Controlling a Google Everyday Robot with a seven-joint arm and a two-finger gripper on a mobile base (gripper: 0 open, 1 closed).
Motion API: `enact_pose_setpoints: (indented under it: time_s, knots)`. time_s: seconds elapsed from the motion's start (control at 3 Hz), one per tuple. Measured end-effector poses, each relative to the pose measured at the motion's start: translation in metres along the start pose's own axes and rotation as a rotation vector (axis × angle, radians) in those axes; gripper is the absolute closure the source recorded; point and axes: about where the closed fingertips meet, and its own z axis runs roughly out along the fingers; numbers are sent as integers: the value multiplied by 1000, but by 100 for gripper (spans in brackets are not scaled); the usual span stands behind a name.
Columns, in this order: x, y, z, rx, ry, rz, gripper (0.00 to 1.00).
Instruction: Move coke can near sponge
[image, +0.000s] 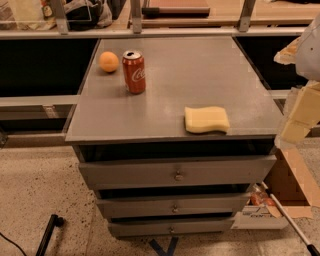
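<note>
Camera view. A grey drawer cabinet (175, 172) carries three things on its top. The can (134, 71) stands upright at about 10 o'clock on the top, with the orange (108, 61) just beside it at its 10 o'clock, apart from it. The sponge (206, 119) lies flat at about 5 o'clock on the top, close to the front edge and well apart from the can. The gripper (296, 124) hangs at 3 o'clock in the frame, off the right edge of the top and touching nothing; whether it is wide or narrow cannot be told, and it carries nothing that can be seen. Judged from this layout, the task is at its start: the reach to the can is not yet made. The next move calls for a long traverse toward 10 o'clock, passing above the sponge, then an approach to the can from its 4 o'clock side so that the orange is not knocked.
</note>
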Motion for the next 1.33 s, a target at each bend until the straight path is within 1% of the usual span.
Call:
enact_pose_setpoints:
  time_s: [0.33,0.67,1.0,1.33]
  knots:
    - [0,0,0,0,0,0,0]
    - [-13,-25,5,19,-44,-9,0]
    - [-33,-67,17,48,-182,40,0]
    - [-72,-109,45,22,-379,130,0]
